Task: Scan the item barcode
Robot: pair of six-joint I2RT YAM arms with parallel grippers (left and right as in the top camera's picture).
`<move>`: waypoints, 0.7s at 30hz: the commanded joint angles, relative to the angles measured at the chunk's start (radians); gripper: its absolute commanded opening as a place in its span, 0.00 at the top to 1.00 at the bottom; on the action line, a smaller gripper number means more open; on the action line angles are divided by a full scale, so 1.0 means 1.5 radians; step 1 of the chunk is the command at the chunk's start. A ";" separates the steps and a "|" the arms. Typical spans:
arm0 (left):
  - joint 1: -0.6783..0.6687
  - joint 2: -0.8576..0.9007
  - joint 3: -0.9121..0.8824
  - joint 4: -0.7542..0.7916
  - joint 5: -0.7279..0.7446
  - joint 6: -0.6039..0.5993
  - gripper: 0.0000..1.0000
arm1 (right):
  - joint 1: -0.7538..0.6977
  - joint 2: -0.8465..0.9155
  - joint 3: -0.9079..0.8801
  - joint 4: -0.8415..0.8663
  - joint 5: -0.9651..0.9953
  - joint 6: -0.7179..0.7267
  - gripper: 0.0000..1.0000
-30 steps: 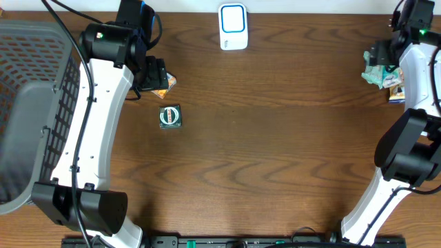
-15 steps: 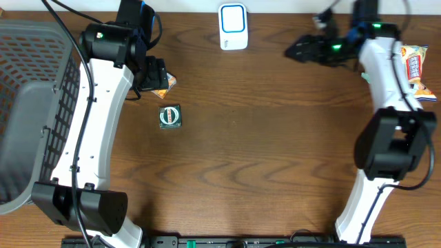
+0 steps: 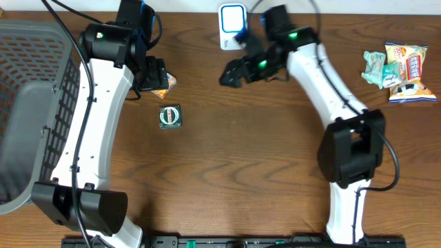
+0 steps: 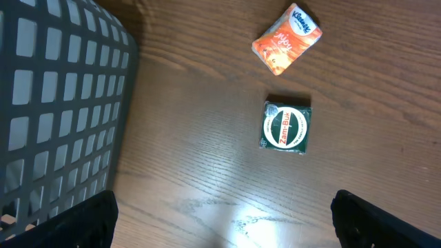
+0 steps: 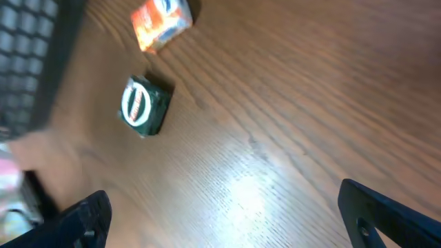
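Twice released, grasping nothing: hovers with left gripper (image 4: 222, 231) near green Zam-Buk tin (image 4: 286, 126) and orange Kleenex pack (image 4: 286, 38), with right gripper (image 3: 233, 73) near white scanner (image 3: 233, 26).

We hold our left arm (image 3: 96, 124) stretched forward on the left side. The left gripper (image 3: 153, 77) looks down, its fingers (image 4: 83, 220) spread wide and holding nothing. Our right arm (image 3: 320, 72) bends across toward the middle, and the right gripper (image 3: 231, 74) is also wide open and empty.
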 commanded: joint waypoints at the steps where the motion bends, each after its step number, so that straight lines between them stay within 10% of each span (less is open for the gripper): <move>1: 0.000 0.005 0.000 -0.002 -0.011 0.006 0.02 | 0.038 -0.008 0.004 0.008 0.084 0.008 0.01; 21: 0.000 0.005 0.000 -0.002 -0.011 0.006 0.02 | 0.129 -0.008 -0.005 0.144 0.152 0.214 0.01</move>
